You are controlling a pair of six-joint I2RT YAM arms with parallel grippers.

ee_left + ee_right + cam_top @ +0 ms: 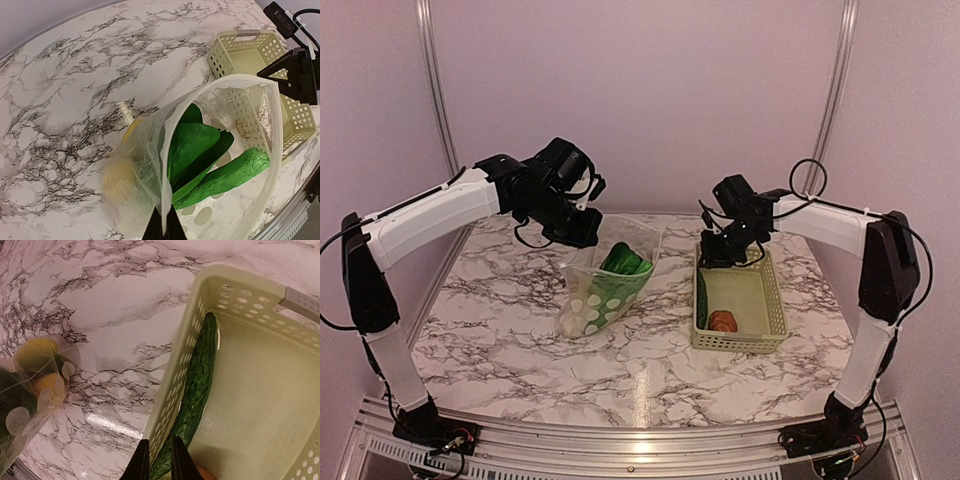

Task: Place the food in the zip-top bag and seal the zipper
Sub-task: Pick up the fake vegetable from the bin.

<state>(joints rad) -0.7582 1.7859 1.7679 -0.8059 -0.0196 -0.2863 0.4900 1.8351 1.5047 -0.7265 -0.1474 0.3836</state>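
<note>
My left gripper (582,238) (164,212) is shut on the rim of the zip-top bag (605,290) (145,150) and holds its mouth up and open. The zipper (276,115) runs along that rim, unsealed. Inside lie leafy bok choy (192,145) (623,262), a bright green lumpy piece (230,175) and a yellow lemon (120,180) (35,352). A dark cucumber (200,375) (702,295) lies along the left wall of the basket. My right gripper (720,255) (160,440) hovers over that wall and the cucumber, its jaws a narrow gap apart, holding nothing.
The pale green slotted basket (780,300) (235,50) (175,390) stands right of the bag. An orange piece (722,321) (205,472) lies at its near end. The marble table (500,320) ends at a metal rail in front.
</note>
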